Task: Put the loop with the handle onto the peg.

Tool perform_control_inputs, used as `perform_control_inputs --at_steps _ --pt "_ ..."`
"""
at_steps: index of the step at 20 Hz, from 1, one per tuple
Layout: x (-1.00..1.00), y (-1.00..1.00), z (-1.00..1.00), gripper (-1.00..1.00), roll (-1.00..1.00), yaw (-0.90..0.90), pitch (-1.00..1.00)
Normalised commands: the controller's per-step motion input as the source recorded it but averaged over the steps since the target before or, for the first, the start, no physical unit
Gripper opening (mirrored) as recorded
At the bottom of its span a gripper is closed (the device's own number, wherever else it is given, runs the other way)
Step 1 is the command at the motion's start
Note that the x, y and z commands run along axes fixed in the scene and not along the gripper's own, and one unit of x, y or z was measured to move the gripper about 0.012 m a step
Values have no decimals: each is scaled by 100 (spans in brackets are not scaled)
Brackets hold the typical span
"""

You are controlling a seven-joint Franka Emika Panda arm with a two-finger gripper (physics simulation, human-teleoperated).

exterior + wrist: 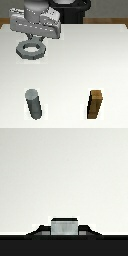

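Note:
The loop with the handle point(30, 49), a flat grey ring with a round hole, hangs just under my gripper point(39, 39) at the far left of the exterior view. My gripper is shut on its stubby handle, which shows in the wrist view as a small grey block point(64, 225) between the dark fingers. The peg point(34, 103), a short upright grey cylinder, stands on the white table near the front, almost straight below the loop in the picture and well apart from it.
A brown square-sided wooden block point(96, 104) stands upright to the exterior view's right of the peg. The white table point(75, 65) spans the scene. The robot's black base point(75, 12) sits at the far edge.

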Motion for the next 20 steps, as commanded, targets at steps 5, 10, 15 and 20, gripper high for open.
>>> perform_control_inputs --at_steps 5,10,15,20 --pt "80 0 0 -100 0 0 0" --pt "100 0 4 -100 0 0 0" --pt "0 0 0 -100 0 0 0" --pt "40 0 20 -100 0 0 0"
